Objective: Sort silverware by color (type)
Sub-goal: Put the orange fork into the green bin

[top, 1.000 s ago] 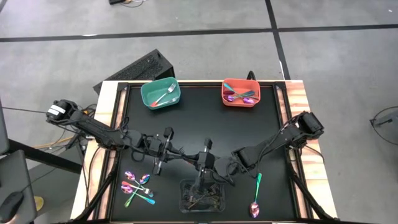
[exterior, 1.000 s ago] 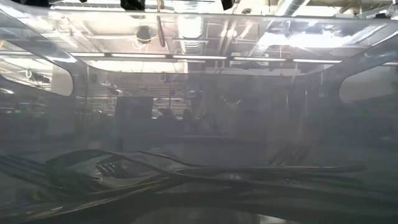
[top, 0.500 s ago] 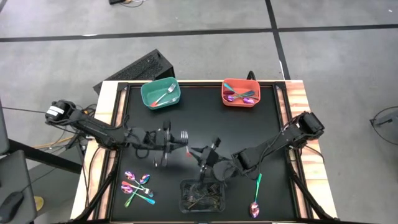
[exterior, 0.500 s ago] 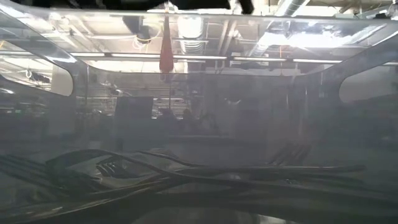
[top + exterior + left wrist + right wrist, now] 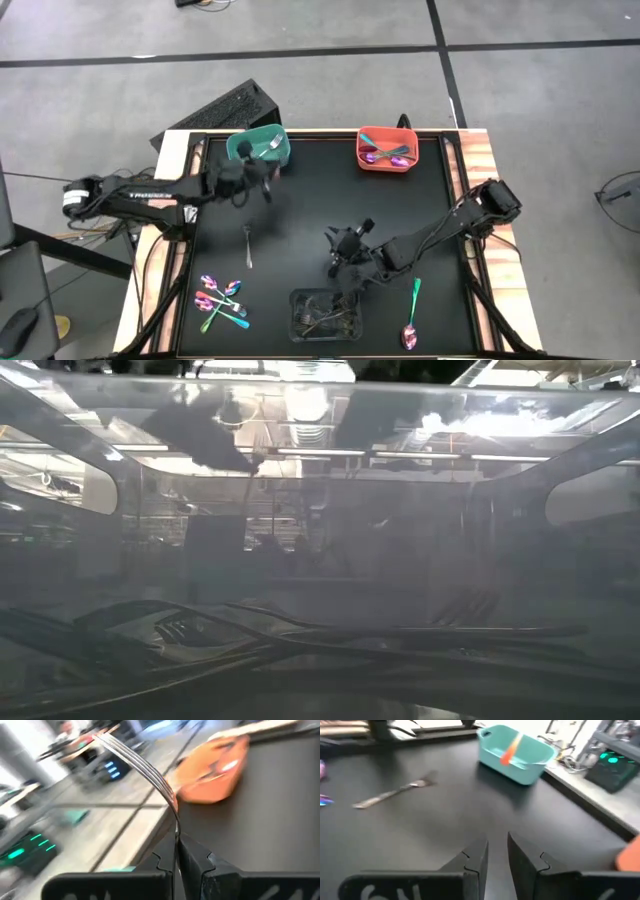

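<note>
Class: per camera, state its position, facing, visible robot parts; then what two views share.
High: overhead, facing down on table; both arms.
Low: table level, looking through clear tray; arms dim above.
Left wrist: behind left gripper, shut on a fork, facing orange bin.
Right wrist: behind open right gripper, facing teal bin.
Shared: high also shows the teal bin.

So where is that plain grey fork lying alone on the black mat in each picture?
High view: fork on the mat's left half, below the teal bin.
Low view: not in it.
Left wrist view: not in it; a different fork shows.
Right wrist view: fork on the mat, teal bin beyond.
Shared landmark: the teal bin.
</note>
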`<action>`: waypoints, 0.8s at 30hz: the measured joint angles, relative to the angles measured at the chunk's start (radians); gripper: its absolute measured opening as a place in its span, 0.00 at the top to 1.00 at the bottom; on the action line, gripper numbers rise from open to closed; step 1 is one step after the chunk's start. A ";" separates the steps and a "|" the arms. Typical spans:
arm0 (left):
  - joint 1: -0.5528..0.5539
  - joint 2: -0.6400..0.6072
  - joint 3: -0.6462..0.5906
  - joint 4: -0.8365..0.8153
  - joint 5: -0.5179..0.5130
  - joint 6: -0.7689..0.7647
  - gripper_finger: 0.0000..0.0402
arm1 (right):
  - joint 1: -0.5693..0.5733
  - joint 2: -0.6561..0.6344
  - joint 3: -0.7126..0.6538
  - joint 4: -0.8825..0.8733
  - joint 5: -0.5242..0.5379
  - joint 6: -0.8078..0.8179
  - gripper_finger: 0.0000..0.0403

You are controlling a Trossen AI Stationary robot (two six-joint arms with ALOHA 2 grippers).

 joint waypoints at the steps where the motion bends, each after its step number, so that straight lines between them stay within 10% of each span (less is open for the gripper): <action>1: 0.048 0.003 0.000 0.003 0.008 0.023 1.00 | -0.013 0.000 0.000 -0.014 0.000 -0.002 0.77; 10: 0.371 0.092 0.044 -0.064 0.080 0.085 1.00 | -0.139 0.000 0.000 -0.034 -0.074 -0.082 0.77; 24: 0.420 0.383 0.288 -0.402 0.022 0.193 1.00 | -0.316 -0.014 0.000 -0.053 -0.371 -0.198 0.77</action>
